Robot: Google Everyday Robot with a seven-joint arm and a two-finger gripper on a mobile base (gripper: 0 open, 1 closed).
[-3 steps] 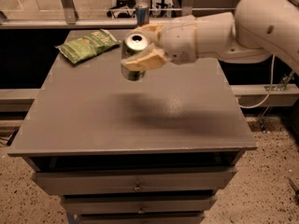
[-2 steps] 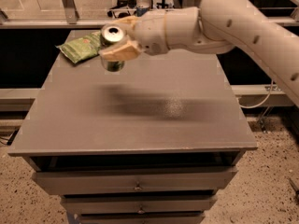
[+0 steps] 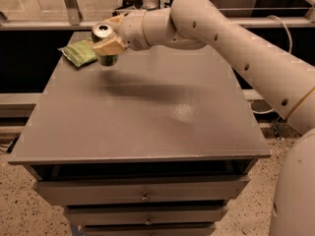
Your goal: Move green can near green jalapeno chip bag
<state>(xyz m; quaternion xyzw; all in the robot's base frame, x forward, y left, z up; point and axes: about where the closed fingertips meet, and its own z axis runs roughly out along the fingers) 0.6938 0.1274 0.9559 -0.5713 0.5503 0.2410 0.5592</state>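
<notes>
The green can has a silver top with a pull tab and is held upright in my gripper, whose fingers are shut around its body. The can hangs a little above the grey table top, at the back left. The green jalapeno chip bag lies flat at the table's back left corner, just left of the can, with its right end partly hidden behind the can and the gripper. My white arm reaches in from the right.
The table is a grey cabinet with drawers below its front edge. A metal rail runs behind the table. Speckled floor lies to the left and right of the cabinet.
My gripper has carried the can from over the table's back middle to the left, and it now hangs right beside the chip bag.
</notes>
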